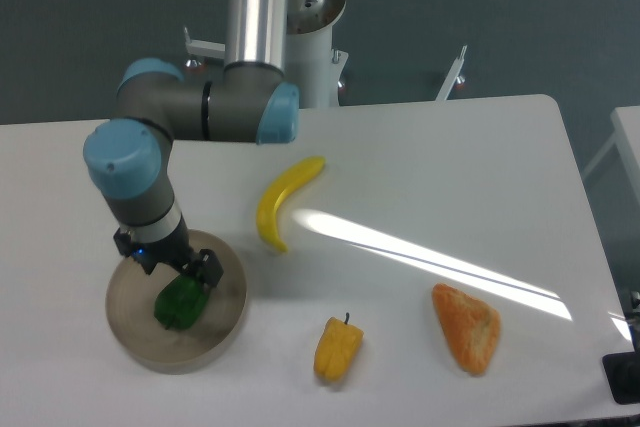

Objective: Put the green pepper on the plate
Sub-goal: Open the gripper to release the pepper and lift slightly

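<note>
The pepper (180,300) is lying on the plate (222,324), about at its middle, its glossy dark-green body tilted. The plate is sitting at the near left of the table (420,157). The gripper (176,267) is hanging just above the pepper's far end, and whether its fingers are touching or clear of the pepper cannot be told. The arm (210,112) is reaching in from the far side and bending down over the plate. Right of the plate, a banana (281,199) is lying farther back, a yellow pepper (338,349) is resting near the front edge, and an orange wedge (467,327) is sitting further right.
</note>
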